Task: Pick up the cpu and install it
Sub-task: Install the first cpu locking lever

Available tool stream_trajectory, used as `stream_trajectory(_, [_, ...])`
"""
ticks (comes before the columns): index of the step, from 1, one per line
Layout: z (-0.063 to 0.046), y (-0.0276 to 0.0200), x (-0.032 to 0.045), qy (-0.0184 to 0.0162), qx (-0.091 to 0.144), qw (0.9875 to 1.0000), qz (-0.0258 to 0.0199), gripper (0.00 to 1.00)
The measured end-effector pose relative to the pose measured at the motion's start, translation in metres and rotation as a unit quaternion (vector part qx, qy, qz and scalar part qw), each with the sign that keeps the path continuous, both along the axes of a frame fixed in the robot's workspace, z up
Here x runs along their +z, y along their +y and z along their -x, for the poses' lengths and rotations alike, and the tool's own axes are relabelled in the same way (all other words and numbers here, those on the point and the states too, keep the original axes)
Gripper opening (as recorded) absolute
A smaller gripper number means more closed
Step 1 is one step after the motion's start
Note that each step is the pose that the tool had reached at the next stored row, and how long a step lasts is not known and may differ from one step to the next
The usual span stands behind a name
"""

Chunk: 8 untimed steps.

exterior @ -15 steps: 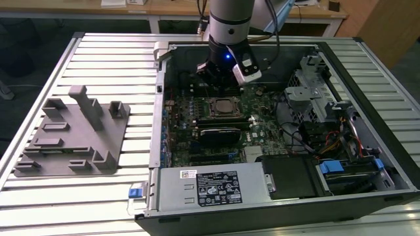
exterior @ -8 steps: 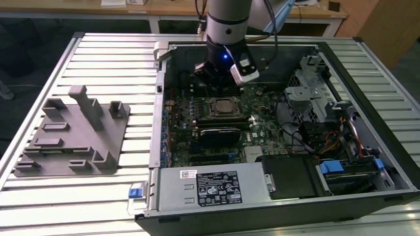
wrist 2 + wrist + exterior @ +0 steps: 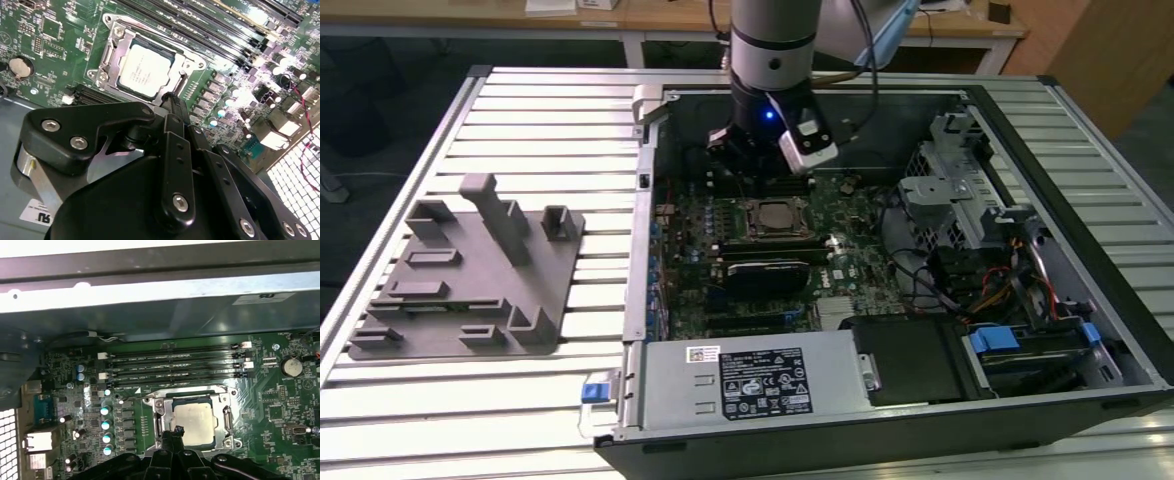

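— Inside the open dark metal computer case [image 3: 640, 200], where's the chip?
— The small flat square silvery-grey cpu [image 3: 146, 70] lies in the metal-framed socket [image 3: 112, 50] on the green motherboard [image 3: 45, 45]. It isn't in the gripper.
— Gripper state?
— The black linkage gripper [image 3: 176, 431] hangs just over the socket's edge, tips drawn together, nothing between them. Can't tell from either wrist view whether the tip touches the chip's plate.
— Fixture?
— The large grey plastic fixture block [image 3: 467, 270] sits on the slatted metal table [image 3: 400, 420] at the exterior view's left, well apart from the case.
— Step?
— My read: install, late stage. The chip lies in place, so pick-up looks done. Can't tell if the frame is latched.
— What does a move from here call for?
— Judgement only: keep the tips off the chip's top and clear of the black memory slots [image 3: 172, 365] beside the socket, with no sideways drag.
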State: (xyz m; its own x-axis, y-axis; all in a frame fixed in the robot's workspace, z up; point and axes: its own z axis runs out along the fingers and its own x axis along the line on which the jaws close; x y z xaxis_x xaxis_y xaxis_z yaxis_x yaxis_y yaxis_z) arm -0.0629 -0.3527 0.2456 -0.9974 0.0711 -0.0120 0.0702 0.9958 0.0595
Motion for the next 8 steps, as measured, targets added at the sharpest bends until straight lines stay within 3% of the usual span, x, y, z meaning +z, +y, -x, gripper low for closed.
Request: stream_trajectory(8, [0.009, -0.0001, 0.0, 0.0, 0.0, 1.0, -0.0001, 0.11])
